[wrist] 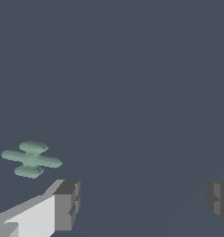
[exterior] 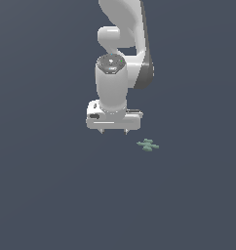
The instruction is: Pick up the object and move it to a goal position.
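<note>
**Gripper above the floor, object lying free**

The white gripper (exterior: 114, 132) points downward with its fingers (wrist: 66, 206) spread wide and nothing between them. The object (exterior: 148, 145), a small pale green cross-shaped piece, lies flat on the dark grey floor (exterior: 47, 195), near the gripper, toward the exterior view's right, and touches neither finger

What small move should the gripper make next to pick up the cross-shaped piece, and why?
Probably shift sideways toward the exterior view's right. The gripper is open and holds nothing, and the object lies flat off to that side, outside the fingers rather than between them.
</note>
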Available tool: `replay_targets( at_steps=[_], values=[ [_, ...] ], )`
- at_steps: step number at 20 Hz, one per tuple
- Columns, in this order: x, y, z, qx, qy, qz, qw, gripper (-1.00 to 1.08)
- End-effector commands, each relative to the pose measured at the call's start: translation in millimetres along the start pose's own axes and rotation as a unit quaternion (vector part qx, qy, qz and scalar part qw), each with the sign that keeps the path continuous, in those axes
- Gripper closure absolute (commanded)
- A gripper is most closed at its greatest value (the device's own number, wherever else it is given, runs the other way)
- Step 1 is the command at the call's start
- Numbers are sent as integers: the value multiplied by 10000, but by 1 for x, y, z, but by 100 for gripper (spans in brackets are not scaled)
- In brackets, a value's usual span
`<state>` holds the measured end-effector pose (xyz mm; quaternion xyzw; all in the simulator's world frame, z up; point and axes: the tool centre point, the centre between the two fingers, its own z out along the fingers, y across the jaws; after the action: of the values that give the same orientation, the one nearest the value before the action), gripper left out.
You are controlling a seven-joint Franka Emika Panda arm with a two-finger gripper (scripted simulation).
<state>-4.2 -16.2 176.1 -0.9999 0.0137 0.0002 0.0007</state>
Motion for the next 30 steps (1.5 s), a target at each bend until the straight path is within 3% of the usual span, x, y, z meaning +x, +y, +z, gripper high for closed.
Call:
replay_targets(
  at_steps=[1, 15, 22, 26, 30],
  values=[
    [0, 0, 0, 0, 0, 0, 10000, -92],
    [-5, -9, 16, 21, -76, -166, 9998, -92],
    [-5, -31, 30, -11, -72, -713, 9974, -92],
    [-6, -56, 45, -35, -66, -1308, 9914, -92],
    [-10, -90, 65, -50, -55, -2110, 9775, -92]
  ],
)
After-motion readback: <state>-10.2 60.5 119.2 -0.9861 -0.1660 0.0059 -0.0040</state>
